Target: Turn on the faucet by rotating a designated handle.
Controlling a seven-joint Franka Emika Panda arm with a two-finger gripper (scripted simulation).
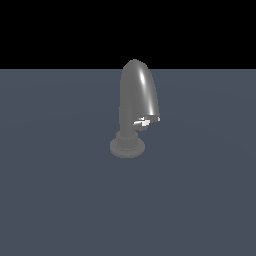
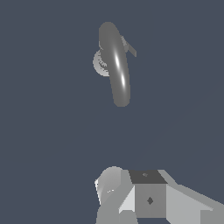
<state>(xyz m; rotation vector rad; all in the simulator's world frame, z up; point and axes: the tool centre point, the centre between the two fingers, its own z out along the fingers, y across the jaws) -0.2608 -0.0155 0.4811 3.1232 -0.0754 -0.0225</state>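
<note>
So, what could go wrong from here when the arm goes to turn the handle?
1. The handle is small and tucked under the rim of the faucet hood, so the tool may strike the hood first.
2. The wrist view shows only a sliver of the handle, so the approach could miss it.
3. The tool's fingers are hidden, so its opening cannot be confirmed.

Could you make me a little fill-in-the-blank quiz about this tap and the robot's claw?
1. The faucet stands on a ribbed, ____ base.
2. The pale handle is far ____ than the grey hood.
3. In the exterior view, the handle sits on the faucet's ____ side.
4. In the wrist view, the claw is ____ from the faucet, not touching it.

Missing words: circular; smaller; right; apart
</note>
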